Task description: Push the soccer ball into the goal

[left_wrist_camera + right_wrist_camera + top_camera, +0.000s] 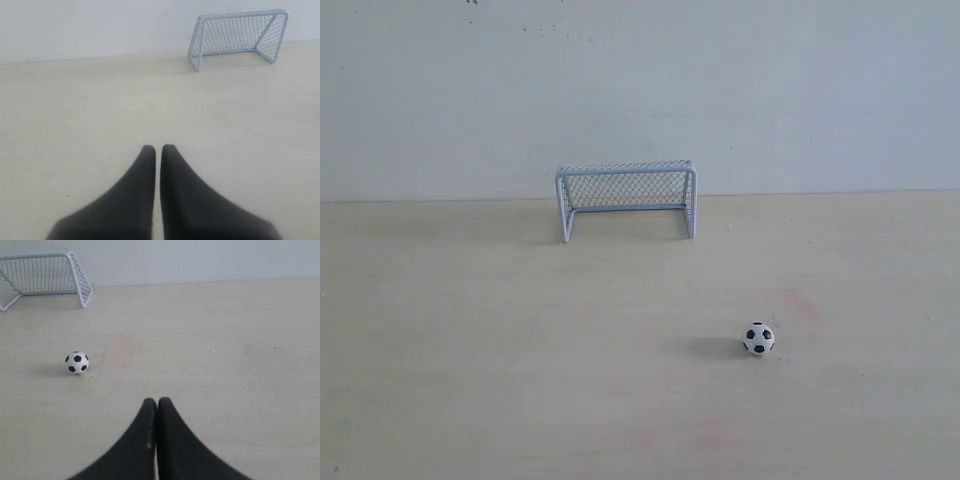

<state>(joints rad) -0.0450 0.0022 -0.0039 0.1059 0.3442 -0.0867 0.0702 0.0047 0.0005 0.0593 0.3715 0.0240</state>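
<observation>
A small grey-white goal [626,188] stands on a pale surface [470,330]. The soccer ball [758,338] rests well in front of the goal, beyond its right post in the exterior view. The left tool [158,149] and right tool [156,401] each have 2 fingers closed together, both apart from the ball.

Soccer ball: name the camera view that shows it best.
The right wrist view: the soccer ball appears largest there, its black patches clear, nothing covering it. The exterior view shows it whole but smaller. The left wrist view misses it.
</observation>
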